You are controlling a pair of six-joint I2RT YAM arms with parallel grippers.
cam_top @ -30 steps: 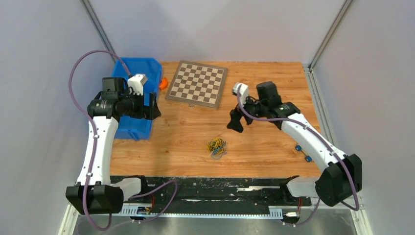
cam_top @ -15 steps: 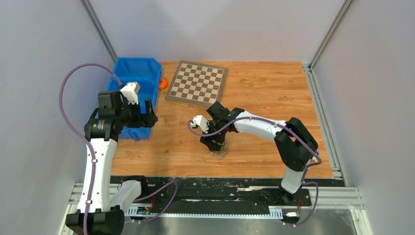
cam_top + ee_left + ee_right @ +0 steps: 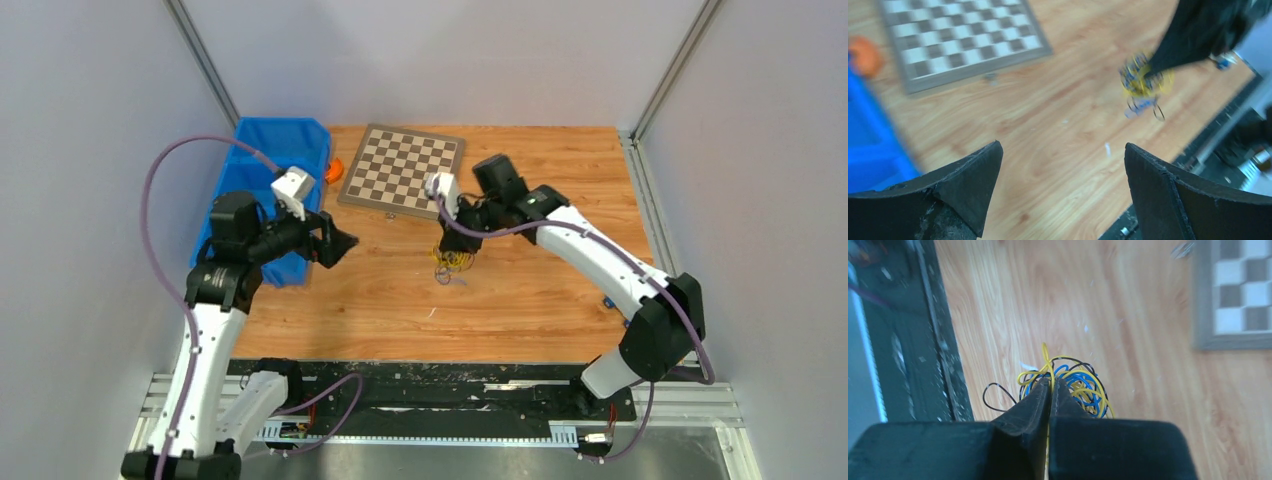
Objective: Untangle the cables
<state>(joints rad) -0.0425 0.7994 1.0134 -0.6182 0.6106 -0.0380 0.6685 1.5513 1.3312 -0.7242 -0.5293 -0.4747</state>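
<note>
The cables (image 3: 452,263) are a small wad of thin yellow, blue and black wires, hanging just below my right gripper (image 3: 463,247) near the table's middle, in front of the chessboard. In the right wrist view the right gripper (image 3: 1051,382) is shut, a yellow wire pinched between its tips, and the rest of the cables (image 3: 1083,387) bunches beyond them. My left gripper (image 3: 345,243) is open, left of the wad and apart from it. The left wrist view shows the left gripper (image 3: 1063,146) with wide bare jaws and the cables (image 3: 1140,82) ahead.
A blue bin (image 3: 270,185) stands at the left under the left arm. An orange object (image 3: 333,170) lies beside the bin. The chessboard (image 3: 402,170) lies at the back centre. Small blue pieces (image 3: 607,302) lie near the right edge. A black rail runs along the near edge.
My right gripper came down on the wad, shut on it and carried it back toward the chessboard. My left gripper swung right, away from the bin, still open.
</note>
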